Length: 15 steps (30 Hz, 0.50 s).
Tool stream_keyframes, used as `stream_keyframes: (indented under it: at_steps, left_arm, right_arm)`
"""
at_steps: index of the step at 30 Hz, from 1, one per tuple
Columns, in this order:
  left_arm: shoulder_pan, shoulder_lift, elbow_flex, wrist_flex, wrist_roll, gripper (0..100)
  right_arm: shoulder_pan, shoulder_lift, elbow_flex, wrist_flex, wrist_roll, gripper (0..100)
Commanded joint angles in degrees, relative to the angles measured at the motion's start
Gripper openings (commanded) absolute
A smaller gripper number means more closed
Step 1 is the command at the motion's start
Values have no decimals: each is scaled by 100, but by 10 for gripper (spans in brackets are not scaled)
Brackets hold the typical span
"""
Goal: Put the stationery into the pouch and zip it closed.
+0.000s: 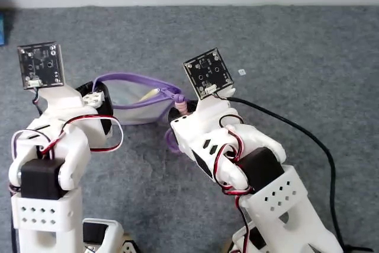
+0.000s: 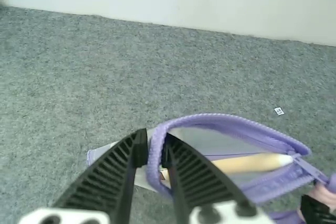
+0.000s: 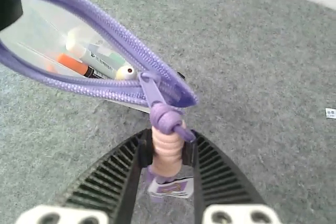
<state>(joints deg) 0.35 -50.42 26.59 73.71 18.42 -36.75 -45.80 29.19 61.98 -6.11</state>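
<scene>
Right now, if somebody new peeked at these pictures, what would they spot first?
Probably the purple pouch, held open in the middle of the grey table. The left gripper pinches its zipper edge at one end, and the right gripper clamps the pink zipper charm at the other end. Inside the pouch you can see pens.

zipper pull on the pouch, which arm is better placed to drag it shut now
Right. The right gripper is shut on the pink charm tied to the zipper pull. The left gripper pinches the pouch rim at the other end, so it likely serves best as the anchor.
</scene>
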Motion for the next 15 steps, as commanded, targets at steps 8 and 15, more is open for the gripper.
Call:
stream_keyframes:
  at_steps: [8, 15]
  left_arm:
    - [18, 158, 171, -26, 35, 12]
    - [70, 141, -198, 264, 9, 21]
  right_arm:
    - [-66, -40, -369, -92, 114, 9]
    - [119, -40, -607, -110, 369, 7]
